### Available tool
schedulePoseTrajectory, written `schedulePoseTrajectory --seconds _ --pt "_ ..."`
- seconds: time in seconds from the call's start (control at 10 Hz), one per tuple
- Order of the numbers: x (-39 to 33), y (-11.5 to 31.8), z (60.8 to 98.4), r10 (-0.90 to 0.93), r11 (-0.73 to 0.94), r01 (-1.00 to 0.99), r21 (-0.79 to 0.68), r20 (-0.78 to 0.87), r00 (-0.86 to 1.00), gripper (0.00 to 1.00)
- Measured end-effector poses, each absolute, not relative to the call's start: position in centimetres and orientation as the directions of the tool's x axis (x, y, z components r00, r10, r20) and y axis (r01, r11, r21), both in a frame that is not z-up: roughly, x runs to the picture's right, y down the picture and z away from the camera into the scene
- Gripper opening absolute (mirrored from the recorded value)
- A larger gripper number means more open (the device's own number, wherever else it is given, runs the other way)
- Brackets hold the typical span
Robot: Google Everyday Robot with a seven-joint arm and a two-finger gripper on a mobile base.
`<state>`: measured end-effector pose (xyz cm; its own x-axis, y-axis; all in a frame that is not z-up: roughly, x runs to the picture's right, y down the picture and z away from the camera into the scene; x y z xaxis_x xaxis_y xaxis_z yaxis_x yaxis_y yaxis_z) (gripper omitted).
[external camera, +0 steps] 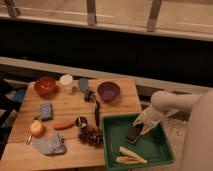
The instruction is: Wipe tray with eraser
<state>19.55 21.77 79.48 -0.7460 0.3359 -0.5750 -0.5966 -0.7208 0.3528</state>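
The green tray [156,146] lies at the front right corner of the wooden table [65,107]. The dark eraser [134,133] rests tilted on the tray floor, near its far middle. My gripper [141,123] reaches in from the right on a white arm and is shut on the eraser's upper end, pressing it against the tray. Two pale yellow strips [129,156] lie at the tray's near edge.
On the table are a purple bowl [108,91], a red bowl [45,86], a white cup [66,82], a blue sponge block [46,111], a black utensil [96,112], a dark grape cluster [90,136] beside the tray, and a grey cloth [49,145].
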Motion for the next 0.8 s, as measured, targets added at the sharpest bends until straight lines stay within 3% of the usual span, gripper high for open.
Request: schedulePoseTrajectory --seconds 0.4,0.8 --pt "17.7 24.5 76.8 0.331 -0.703 -0.619 0.35 -0.609 -0.72 0.09" --pt "24.2 25.5 76.3 0.29 -0.72 -0.567 0.4 -0.569 -0.77 0.09"
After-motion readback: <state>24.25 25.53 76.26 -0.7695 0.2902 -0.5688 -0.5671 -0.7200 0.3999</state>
